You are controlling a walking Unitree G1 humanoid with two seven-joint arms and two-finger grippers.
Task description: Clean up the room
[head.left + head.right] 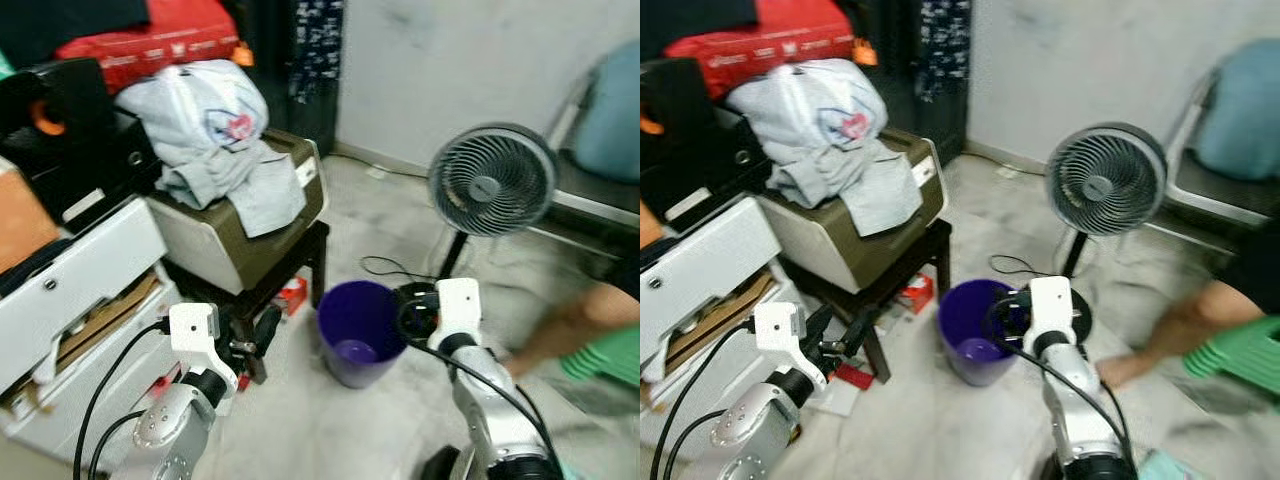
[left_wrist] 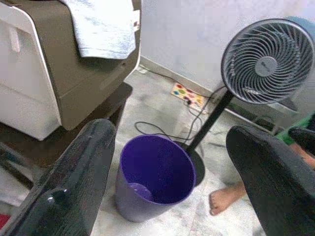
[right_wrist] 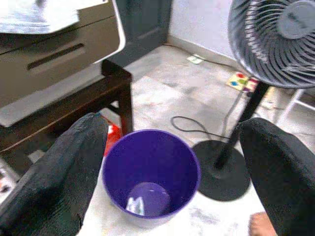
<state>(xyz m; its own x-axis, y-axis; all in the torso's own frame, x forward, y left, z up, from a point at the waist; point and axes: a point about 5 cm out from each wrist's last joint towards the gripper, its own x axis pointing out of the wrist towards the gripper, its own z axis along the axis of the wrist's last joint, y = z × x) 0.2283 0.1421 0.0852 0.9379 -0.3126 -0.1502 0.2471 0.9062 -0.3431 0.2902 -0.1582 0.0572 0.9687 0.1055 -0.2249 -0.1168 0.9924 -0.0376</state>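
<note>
Floor [image 1: 300, 420] carries purple bin [image 1: 357, 330]; fan [image 1: 490, 180], apparently.

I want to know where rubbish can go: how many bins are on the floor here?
1. A purple bin stands on the floor between the dark stool and the fan. Others may be hidden behind the clutter.

There is one purple bin [image 1: 357, 332] on the floor, and one small white thing lies inside it. There is one grey fan [image 1: 492, 180] on a black stand. One brown and white machine [image 1: 240, 215] sits on one dark stool [image 1: 305, 255]. One heap of pale clothes [image 1: 205, 125] lies on top of it. One red bag [image 1: 150, 40] is up behind. One black cord [image 1: 385, 267] curls on the floor. One person's bare foot [image 2: 224, 201] shows by the fan.
</note>
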